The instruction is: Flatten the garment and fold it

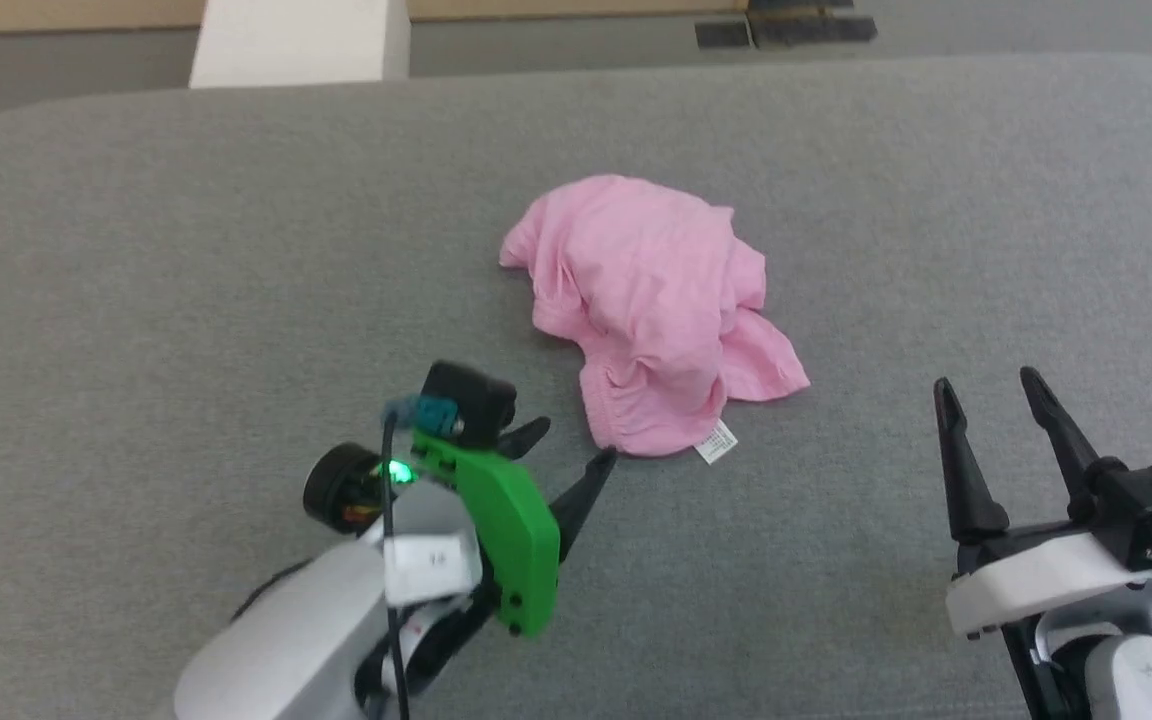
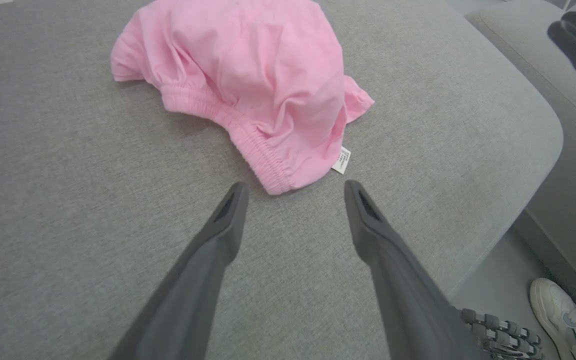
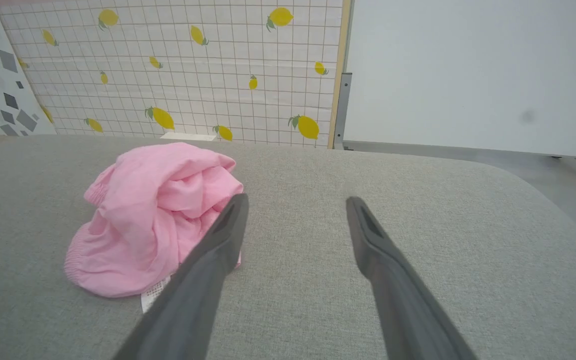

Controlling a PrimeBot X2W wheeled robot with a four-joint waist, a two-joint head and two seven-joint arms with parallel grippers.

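- Left gripper (image 1: 570,444): fingers wide, empty; crumpled pink garment (image 1: 651,310) just beyond their tips.
- Right gripper (image 1: 986,382): fingers wide, empty; garment off to their left.
- Grey fabric cushion (image 1: 186,250) under both; lemon-print wall (image 3: 193,65) far beyond the right fingers.

The garment (image 1: 651,310) is seen steeply from above by the head camera, and low and closer by both wrist cameras.

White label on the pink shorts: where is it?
In the head view the label lies at the shorts' near edge, on the grey cushion, right of the left gripper.
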